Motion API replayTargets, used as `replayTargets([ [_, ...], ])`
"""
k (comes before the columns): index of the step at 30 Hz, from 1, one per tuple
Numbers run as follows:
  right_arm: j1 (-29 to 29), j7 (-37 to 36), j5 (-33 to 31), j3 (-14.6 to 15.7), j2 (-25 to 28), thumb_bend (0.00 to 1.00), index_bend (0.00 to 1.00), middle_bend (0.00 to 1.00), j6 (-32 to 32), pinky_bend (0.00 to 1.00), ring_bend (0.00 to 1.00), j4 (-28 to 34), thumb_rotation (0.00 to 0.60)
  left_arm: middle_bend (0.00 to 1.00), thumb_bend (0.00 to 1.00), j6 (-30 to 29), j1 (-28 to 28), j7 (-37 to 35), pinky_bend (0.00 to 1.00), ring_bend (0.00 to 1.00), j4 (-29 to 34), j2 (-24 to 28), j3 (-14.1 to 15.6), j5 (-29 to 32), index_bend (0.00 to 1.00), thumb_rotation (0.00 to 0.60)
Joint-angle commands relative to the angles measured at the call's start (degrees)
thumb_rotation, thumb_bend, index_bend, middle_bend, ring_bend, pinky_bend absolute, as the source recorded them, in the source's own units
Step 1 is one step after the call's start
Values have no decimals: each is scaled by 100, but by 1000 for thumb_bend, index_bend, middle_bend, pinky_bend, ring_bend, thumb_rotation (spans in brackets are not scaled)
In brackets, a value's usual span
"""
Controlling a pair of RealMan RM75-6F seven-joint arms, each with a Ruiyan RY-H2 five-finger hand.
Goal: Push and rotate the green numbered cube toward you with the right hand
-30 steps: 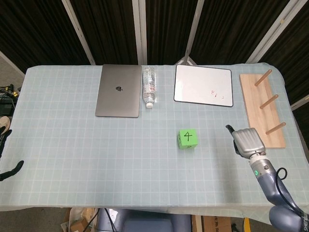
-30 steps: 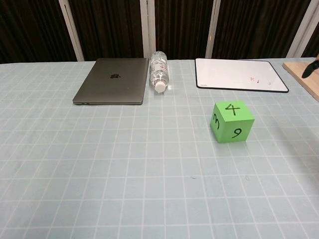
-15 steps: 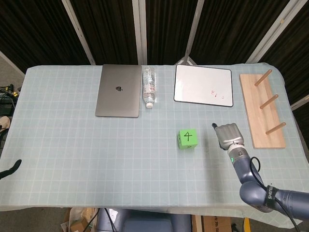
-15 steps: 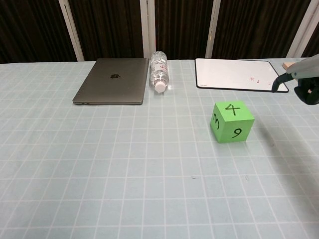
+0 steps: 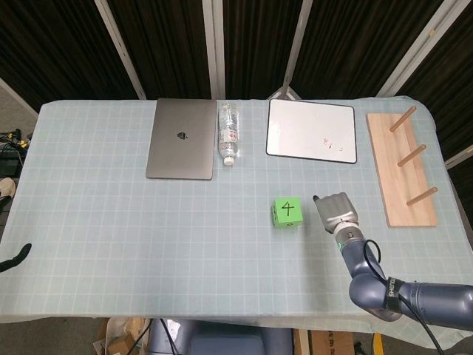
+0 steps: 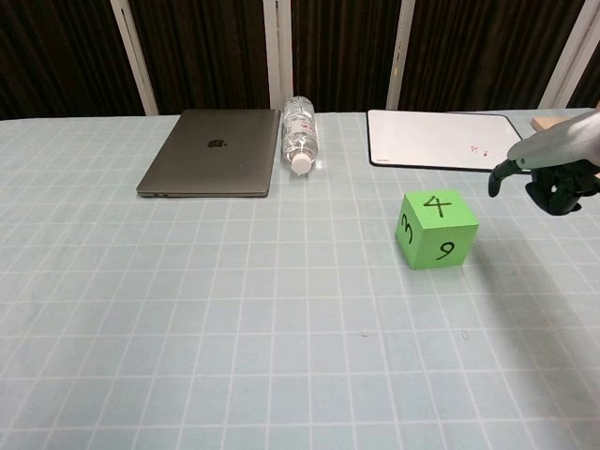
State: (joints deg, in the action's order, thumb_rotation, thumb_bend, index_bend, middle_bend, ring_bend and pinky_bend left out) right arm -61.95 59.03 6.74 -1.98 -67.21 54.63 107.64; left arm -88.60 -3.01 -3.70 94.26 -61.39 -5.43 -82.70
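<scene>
The green numbered cube (image 5: 287, 212) (image 6: 436, 230) sits on the table right of centre. Its top face reads 4, its near face 9 and its left face 3. My right hand (image 5: 336, 211) (image 6: 553, 169) hovers just right of the cube, a small gap away, and holds nothing. Its thumb sticks out toward the cube and its other fingers bend downward. Only a dark sliver of my left hand (image 5: 15, 257) shows, at the far left edge of the head view and over the table's left edge.
A closed grey laptop (image 5: 182, 138), a lying water bottle (image 5: 229, 133) and a small whiteboard (image 5: 311, 130) line the far side. A wooden peg rack (image 5: 403, 166) lies at the right edge. The light checked tablecloth (image 5: 148, 222) covers the table.
My right hand has moved left from near the peg rack to just beside the cube. The cube has not moved. The left hand stays at the left edge.
</scene>
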Motion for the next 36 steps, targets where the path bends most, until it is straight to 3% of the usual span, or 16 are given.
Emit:
replayTargets([
  [1,-111,7,-101,38,-22,898,183,789,-13,678,772,38,600,0,316,3,-1,-5,0,0,0,3,-1,-1,98,600],
  [36,-972,-253,-787,215,-393,897,186,789,-286,678,772,-257,600,0,316,71,-23,13,0,0,6,4,-27,65,97,600],
])
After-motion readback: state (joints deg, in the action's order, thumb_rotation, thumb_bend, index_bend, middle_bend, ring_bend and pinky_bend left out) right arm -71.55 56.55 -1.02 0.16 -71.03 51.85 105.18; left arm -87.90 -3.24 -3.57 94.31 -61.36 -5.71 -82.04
